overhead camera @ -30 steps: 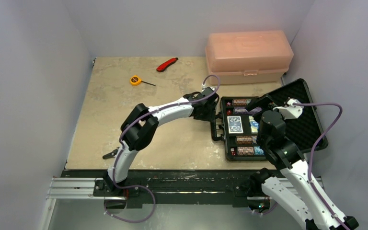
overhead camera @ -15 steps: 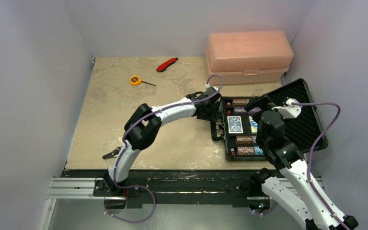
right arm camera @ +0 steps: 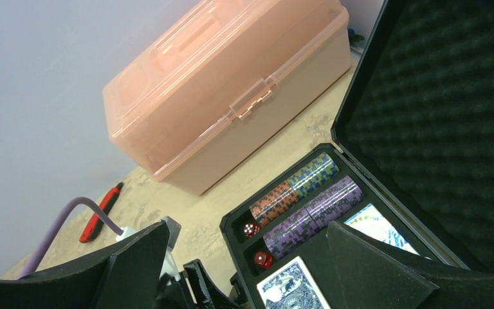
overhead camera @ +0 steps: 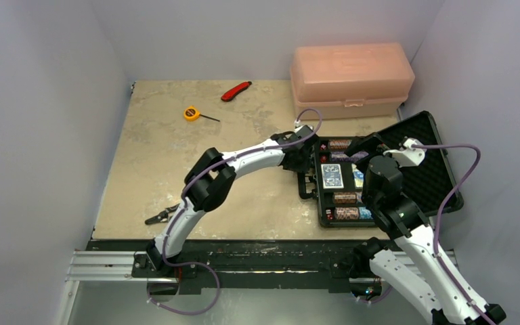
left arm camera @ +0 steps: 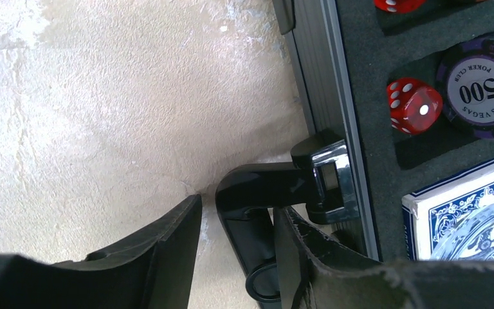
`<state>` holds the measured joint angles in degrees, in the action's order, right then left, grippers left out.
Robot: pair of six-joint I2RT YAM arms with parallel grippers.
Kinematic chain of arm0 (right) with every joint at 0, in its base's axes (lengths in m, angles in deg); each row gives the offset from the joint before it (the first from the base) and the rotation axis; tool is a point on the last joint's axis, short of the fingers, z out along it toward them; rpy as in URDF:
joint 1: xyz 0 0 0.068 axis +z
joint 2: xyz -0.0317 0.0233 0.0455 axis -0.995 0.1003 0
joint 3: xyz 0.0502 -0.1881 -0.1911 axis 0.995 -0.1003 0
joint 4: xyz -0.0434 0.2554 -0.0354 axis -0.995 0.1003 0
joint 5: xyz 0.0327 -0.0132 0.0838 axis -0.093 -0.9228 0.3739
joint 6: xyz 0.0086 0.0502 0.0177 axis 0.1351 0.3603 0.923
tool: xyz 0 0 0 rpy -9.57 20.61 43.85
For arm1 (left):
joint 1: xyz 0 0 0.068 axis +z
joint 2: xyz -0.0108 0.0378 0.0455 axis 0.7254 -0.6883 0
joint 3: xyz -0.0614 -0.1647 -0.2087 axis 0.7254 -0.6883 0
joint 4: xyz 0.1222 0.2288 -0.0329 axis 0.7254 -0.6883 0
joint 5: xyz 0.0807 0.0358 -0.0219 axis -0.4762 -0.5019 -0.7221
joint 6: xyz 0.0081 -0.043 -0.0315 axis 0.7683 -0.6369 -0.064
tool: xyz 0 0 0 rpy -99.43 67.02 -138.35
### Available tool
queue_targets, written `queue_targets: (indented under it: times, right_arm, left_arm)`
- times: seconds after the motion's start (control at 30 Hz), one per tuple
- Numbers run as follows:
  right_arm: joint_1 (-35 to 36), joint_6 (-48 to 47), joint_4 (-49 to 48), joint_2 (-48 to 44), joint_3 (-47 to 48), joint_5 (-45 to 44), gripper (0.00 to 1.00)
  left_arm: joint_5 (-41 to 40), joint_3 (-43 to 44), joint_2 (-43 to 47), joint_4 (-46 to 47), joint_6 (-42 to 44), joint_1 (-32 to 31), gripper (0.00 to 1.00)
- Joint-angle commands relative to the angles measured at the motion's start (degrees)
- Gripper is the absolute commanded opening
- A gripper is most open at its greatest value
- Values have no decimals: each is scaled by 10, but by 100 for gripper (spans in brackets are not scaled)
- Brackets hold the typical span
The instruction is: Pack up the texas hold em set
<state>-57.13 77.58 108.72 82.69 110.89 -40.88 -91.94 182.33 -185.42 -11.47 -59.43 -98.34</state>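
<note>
A: Where is the case?
B: Open on the counter. Its handle sits inside the left tool, half open, not squeezed. The right tool hangs above, wide open, empty.

My left arm rose from its base toward one o'clock, bent sharply at the elbow, and ran its forearm out toward two o'clock. At its end my left gripper angled downward, its fingers only partly apart. My right arm climbed toward eleven o'clock and folded at the wrist. My right gripper tipped toward eleven o'clock, jaws spread wide.
</note>
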Motion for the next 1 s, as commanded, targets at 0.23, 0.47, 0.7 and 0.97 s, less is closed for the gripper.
queue_targets:
  times: [0.23, 0.47, 0.7, 0.97]
  right_arm:
    - [4, -6, -18, -1, -5, 4, 99]
    - [3, -7, -18, -1, -5, 5, 99]
    - [4, -7, -16, 3, -4, 6, 99]
    - [4, -7, -16, 9, -2, 6, 99]
  left_arm:
    - [-94, -72, 28, -92, -34, -5, 35]
    - [-113, -141, 60, -86, -47, -2, 35]
    - [-115, -226, 101, -48, -58, 21, 31]
    - [-124, -300, 137, -27, -60, 45, 29]
